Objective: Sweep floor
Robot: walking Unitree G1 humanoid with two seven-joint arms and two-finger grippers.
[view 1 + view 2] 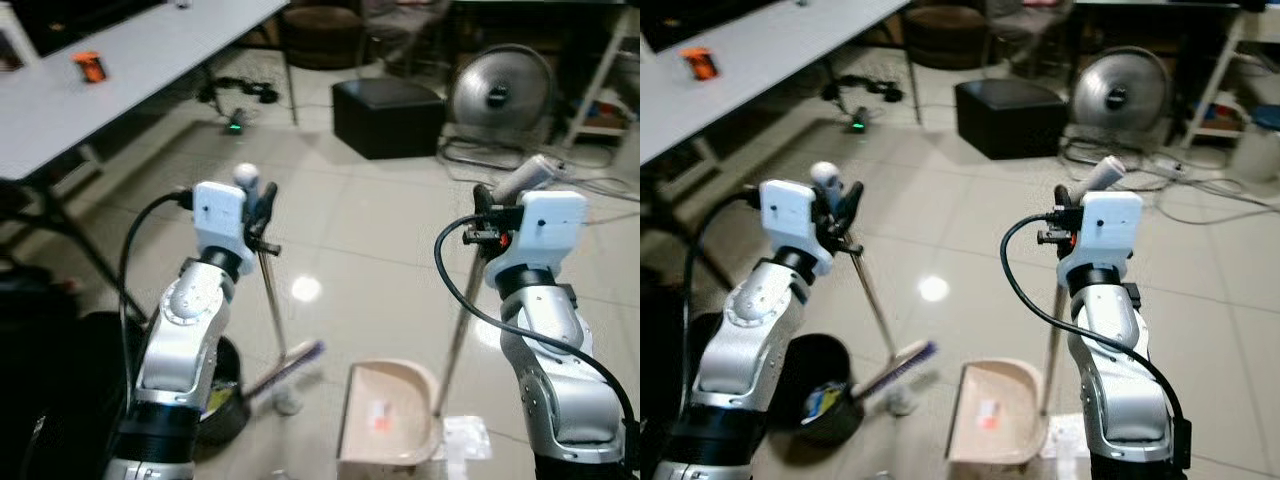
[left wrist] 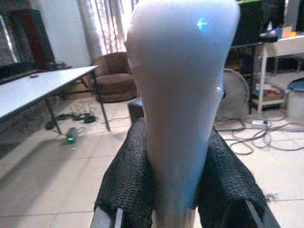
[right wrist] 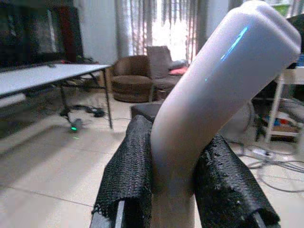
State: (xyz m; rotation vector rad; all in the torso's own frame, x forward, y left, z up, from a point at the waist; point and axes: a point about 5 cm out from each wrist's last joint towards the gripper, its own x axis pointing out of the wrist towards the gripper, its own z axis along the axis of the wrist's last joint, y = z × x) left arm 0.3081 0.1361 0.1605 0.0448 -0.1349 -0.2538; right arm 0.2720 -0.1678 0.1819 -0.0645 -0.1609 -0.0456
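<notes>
Risk concentrates at the grip points. The left end effector (image 1: 262, 205) is clamped on the broom handle (image 1: 270, 300) near its top, with the brush head (image 1: 288, 366) low on the tiled floor (image 1: 360, 220) beside the black bin (image 1: 222, 400). The right end effector (image 1: 487, 215) is clamped on the dustpan handle (image 1: 458, 335); the dustpan (image 1: 388, 415) rests on the floor with a small scrap inside. A long sweep may twist the broom in the fingers, strike the bin, or push the dustpan aside.
</notes>
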